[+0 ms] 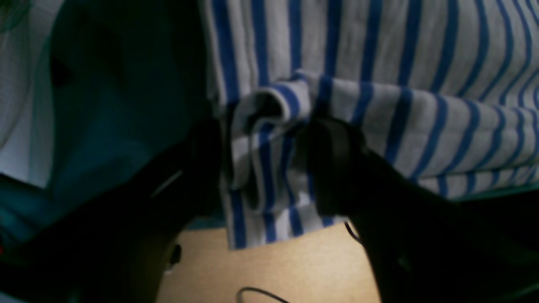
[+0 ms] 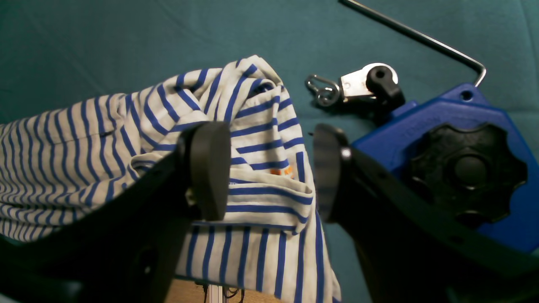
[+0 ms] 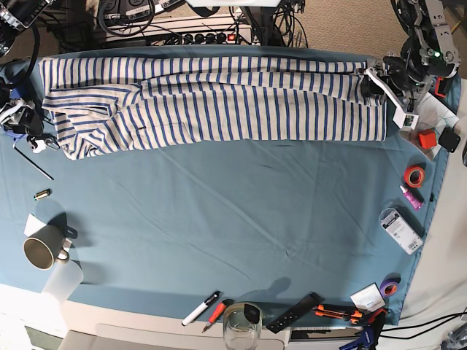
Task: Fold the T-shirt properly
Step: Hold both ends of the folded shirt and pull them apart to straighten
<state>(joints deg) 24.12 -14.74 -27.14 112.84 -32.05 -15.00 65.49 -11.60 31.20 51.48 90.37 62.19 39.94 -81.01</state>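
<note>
Striped fabric of the T-shirt is spread in a long band along the far edge of the teal table cloth, reaching from the far left corner almost to the far right one, with its left end bunched and rumpled. At the right end, the left gripper is seen with its jaws spread on either side of a rolled fold of the shirt's edge; whether the fabric is pressed cannot be told. At the left end, the right gripper is held well above the crumpled cloth, jaws wide apart with striped fabric between them, nothing pinched. A blue clamp lies just beside its right finger.
</note>
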